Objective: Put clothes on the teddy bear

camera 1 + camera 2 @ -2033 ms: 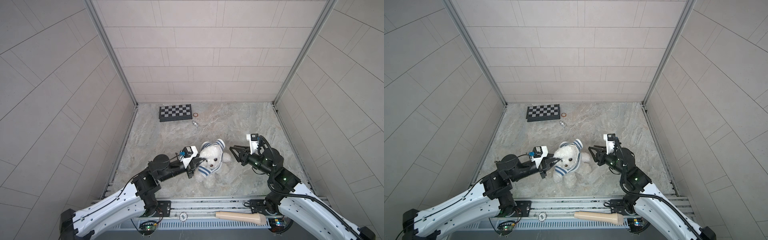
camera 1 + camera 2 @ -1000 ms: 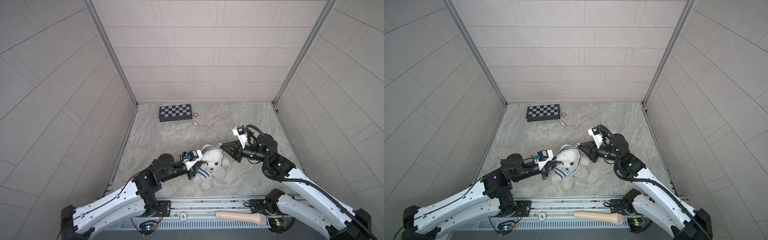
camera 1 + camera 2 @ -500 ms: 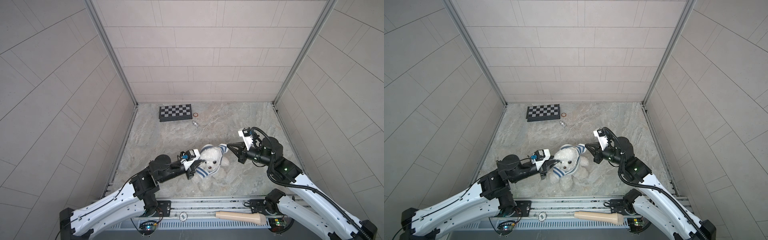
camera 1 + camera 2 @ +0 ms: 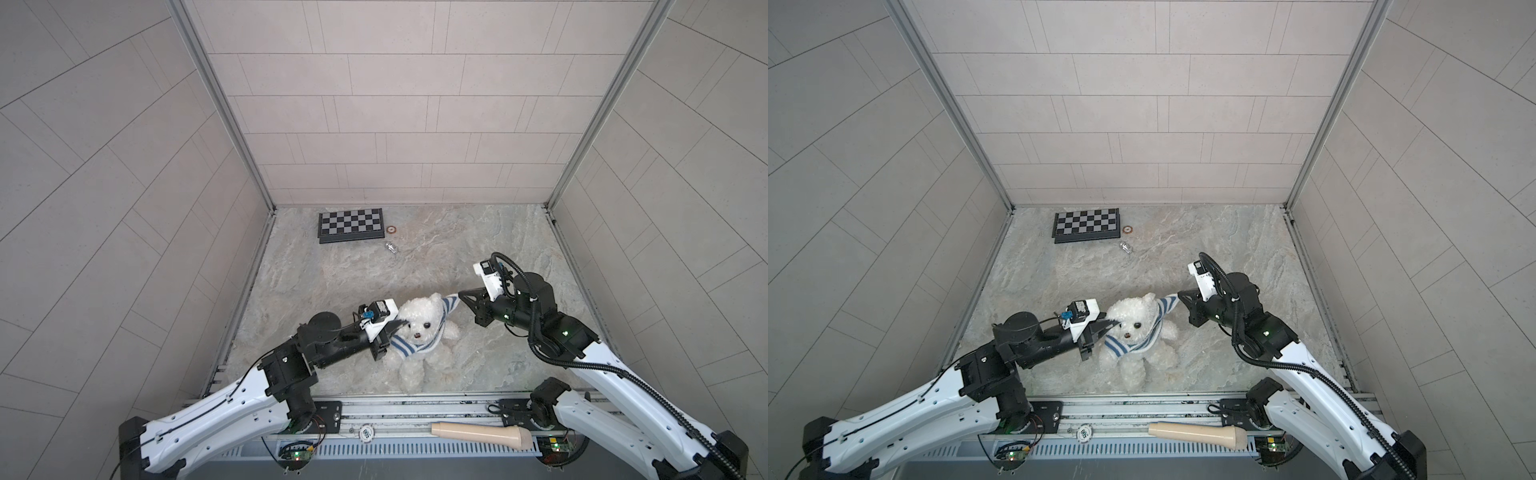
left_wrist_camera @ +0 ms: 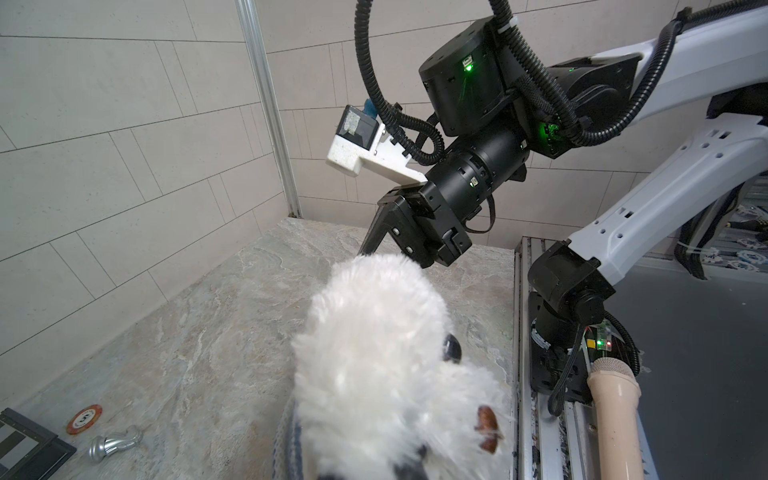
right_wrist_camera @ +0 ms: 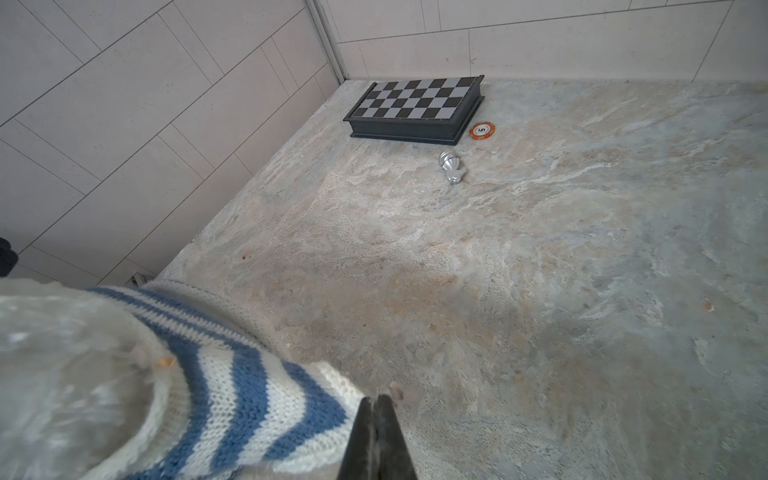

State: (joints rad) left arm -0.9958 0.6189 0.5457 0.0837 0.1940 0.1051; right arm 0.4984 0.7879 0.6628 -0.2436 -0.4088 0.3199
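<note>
**Figure. Bimanual dressing of a plush toy, both top views and both wrist views.**

The chessboard (image 4: pixel 350 224) is set against the back wall and serves as the reference for all positions. The teddy bear (image 4: pixel 420 332) is seen on the marbled table top (image 4: pixel 498 249), well apart from the chessboard and on its front side. Its face is turned up towards the top camera and its legs point away from the chessboard.

A blue-and-white striped sweater (image 4: pixel 409 348) is worn across the chest below the chin. It is drawn up past the side of the head that lies farther from the chessboard's left end, ending in a stretched corner.

That corner is pinched by the right gripper (image 4: pixel 460 296). In the right wrist view its jaws (image 6: pixel 376 405) are pressed together on the knit edge (image 6: pixel 332 399).

The left gripper (image 4: pixel 394 329) is placed against the opposite side of the bear's head, at the shoulder of the sweater. Its jaws are closed nearly together. Their tips are hidden by white fur (image 5: pixel 374 353) in the left wrist view, so it cannot be told whether knit is caught between them.

A round orange chip (image 4: pixel 391 229) is seen just beside the chessboard's right end. A silver chess piece (image 4: pixel 391 247) lies on its side near the chessboard's front right corner.

A beige handle-shaped object (image 4: pixel 482 432) rests on the front rail, farther from the chessboard than the bear.
</note>
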